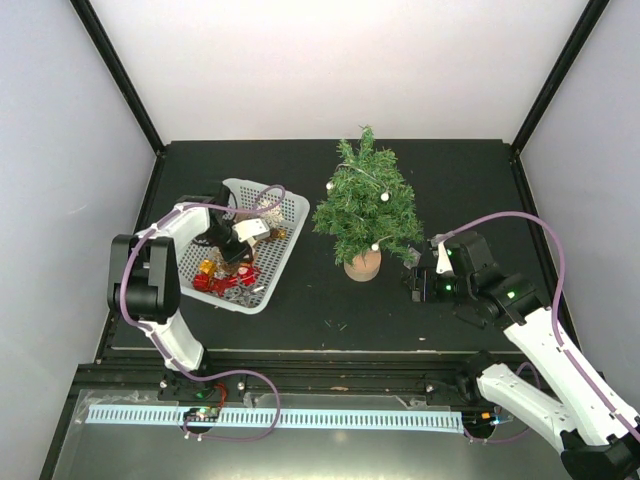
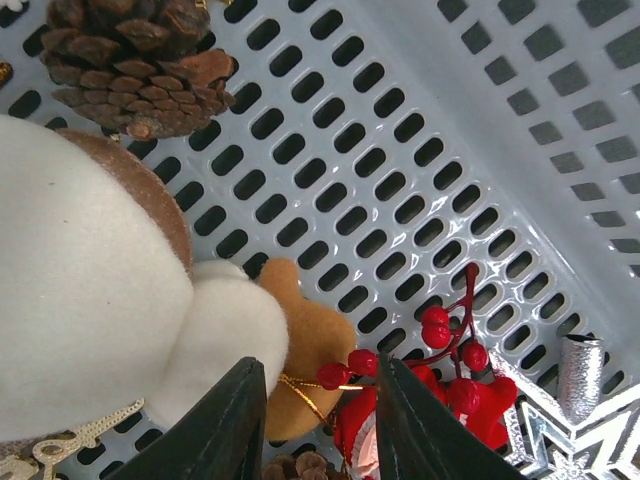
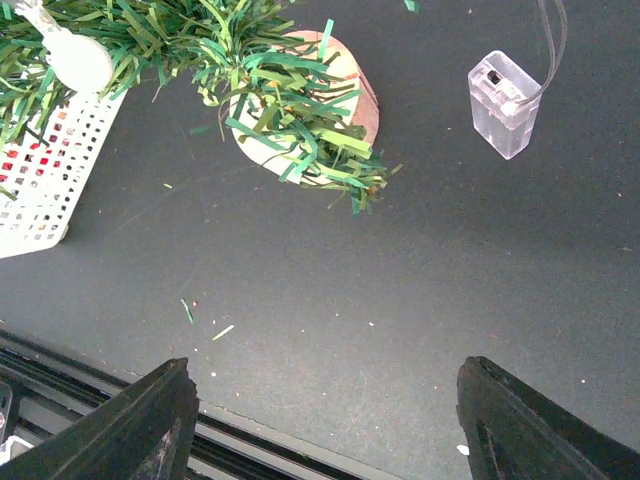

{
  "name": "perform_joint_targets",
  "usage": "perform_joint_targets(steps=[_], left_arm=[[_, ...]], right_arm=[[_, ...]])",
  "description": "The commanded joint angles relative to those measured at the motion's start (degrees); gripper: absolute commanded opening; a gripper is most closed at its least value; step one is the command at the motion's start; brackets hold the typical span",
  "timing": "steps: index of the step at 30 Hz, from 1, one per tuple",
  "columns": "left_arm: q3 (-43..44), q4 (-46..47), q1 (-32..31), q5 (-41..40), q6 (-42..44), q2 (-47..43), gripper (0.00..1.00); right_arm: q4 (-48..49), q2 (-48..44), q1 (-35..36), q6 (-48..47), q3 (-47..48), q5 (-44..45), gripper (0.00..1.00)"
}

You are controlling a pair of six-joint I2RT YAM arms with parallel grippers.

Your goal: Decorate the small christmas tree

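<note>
Left gripper (image 2: 322,375) is down in the white basket (image 1: 290,215) by the left edge of the worktop (image 1: 450,180), fingers part-way apart over a brown felt ornament (image 2: 305,345), nothing pinched. Right gripper (image 3: 325,375) hangs spread wide beside the small christmas tree (image 1: 365,205), upright mid-worktop.

Dark green needles on the small christmas tree (image 1: 365,205), tan on its round base (image 1: 362,266); white basket (image 2: 400,200) shows rows of slots; brown pine cone (image 2: 135,60); glossy red berries (image 2: 452,352); glittery silver star (image 2: 575,435); black table (image 1: 460,180).
</note>
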Motion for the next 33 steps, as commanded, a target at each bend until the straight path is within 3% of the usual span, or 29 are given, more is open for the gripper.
perform_joint_targets(steps=[1, 14, 21, 33], left_arm=[[-0.2, 0.0, -0.5, -1.6, 2.3, 1.7, 0.32], [-1.9, 0.7, -1.5, -0.7, 2.9, 4.5, 0.33], [-1.1, 1.4, -1.5, -0.6, 2.8, 3.7, 0.03], [7.4, -2.2, 0.5, 1.0, 2.8, 0.0, 0.02]], right_arm=[[1.3, 0.0, 0.0, 0.5, -0.2, -0.9, 0.72], [1.6, 0.7, 0.1, 0.6, -0.1, -1.3, 0.72], [1.5, 0.1, 0.1, 1.2, -0.2, -1.3, 0.72], [2.2, -0.2, 0.1, 2.1, -1.0, -1.5, 0.72]])
